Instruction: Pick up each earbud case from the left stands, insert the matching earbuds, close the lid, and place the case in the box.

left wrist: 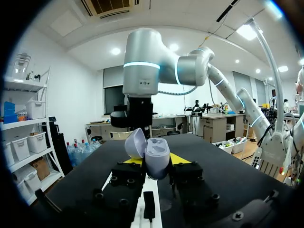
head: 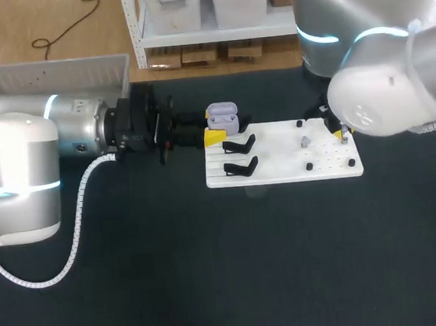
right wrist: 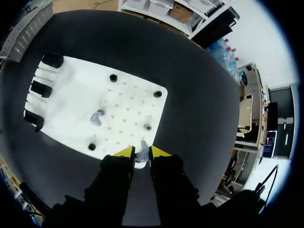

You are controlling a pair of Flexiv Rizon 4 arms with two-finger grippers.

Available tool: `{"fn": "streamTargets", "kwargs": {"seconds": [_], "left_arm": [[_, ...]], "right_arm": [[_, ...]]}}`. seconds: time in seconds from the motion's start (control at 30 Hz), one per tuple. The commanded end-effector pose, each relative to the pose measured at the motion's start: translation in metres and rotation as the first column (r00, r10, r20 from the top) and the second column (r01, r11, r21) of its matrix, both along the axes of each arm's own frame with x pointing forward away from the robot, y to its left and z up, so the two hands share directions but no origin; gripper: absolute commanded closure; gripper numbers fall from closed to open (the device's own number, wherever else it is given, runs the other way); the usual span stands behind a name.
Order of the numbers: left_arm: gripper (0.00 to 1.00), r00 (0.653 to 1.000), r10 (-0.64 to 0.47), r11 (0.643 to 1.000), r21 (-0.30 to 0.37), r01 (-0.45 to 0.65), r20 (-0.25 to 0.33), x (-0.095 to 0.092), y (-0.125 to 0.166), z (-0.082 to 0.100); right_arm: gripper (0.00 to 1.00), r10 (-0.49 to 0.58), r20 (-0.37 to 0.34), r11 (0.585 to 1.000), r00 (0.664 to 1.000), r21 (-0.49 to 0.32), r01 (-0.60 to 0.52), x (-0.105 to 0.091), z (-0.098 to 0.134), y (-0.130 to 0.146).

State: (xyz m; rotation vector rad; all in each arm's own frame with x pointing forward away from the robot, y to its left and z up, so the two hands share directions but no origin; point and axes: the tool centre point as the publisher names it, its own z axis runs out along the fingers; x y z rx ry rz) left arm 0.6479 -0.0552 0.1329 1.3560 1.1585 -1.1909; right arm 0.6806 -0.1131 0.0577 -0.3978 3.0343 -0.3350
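At the far left, the white box [head: 44, 71] stands beyond the left arm [head: 21, 159], which comes in low along the dark table [head: 211, 269]. The left gripper [head: 217, 127] [left wrist: 156, 166] is at the far left corner of the white board [head: 279, 175]. Its fingers are closed on the lavender earbud case [head: 222, 118] [left wrist: 157, 159] from both sides. The case is upright, with its lid [left wrist: 134, 142] hinged open and tilted back. The case is lifted clear of the stands.

Just nearer along the board's left edge are two black stands [head: 239, 144] [right wrist: 42, 89], both bare.

Toward the middle of the board, a loose earbud [head: 305, 141] [right wrist: 97, 117] lies among small holes, with black pegs [head: 309, 167] [right wrist: 147, 127] spaced around it.

At the board's right edge, the right gripper [head: 341, 133] [right wrist: 141, 153] points down. Its fingers are drawn narrow around the held earbud [right wrist: 141, 151], a yellow tip pressed to either side of it. This earbud stands upright at the board's rim, well apart from the case. The right arm [head: 381, 82] comes in above it from the right corner.
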Motion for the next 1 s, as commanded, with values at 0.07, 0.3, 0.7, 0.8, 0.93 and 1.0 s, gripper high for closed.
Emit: {"fn": "streamTargets", "kwargs": {"seconds": [0.07,0.3,0.7,0.8,0.93,1.0], "left_arm": [[1.00,1.000,0.002,1.000,-0.003,-0.002,0.002,0.000,0.000,-0.001],[1.00,1.000,0.002,1.000,-0.003,-0.002,0.002,0.000,0.000,-0.001],[1.00,1.000,0.002,1.000,-0.003,-0.002,0.002,0.000,0.000,-0.001],[1.00,1.000,0.002,1.000,-0.003,-0.002,0.002,0.000,0.000,-0.001],[1.00,1.000,0.002,1.000,-0.003,-0.002,0.002,0.000,0.000,-0.001],[1.00,1.000,0.002,1.000,-0.003,-0.002,0.002,0.000,0.000,-0.001]], "right_arm": [[1.00,-0.038,-0.021,0.999,0.999,0.030,0.039,-0.025,0.052,0.019],[1.00,-0.065,-0.123,0.996,0.990,0.060,0.073,-0.053,0.080,0.055],[1.00,-0.075,-0.086,0.986,0.993,0.140,0.087,-0.062,0.086,0.090],[1.00,-0.075,-0.086,0.986,0.993,0.140,0.087,-0.062,0.086,0.090],[1.00,-0.075,-0.086,0.986,0.993,0.140,0.087,-0.062,0.086,0.090],[1.00,-0.075,-0.086,0.986,0.993,0.140,0.087,-0.062,0.086,0.090]]}}
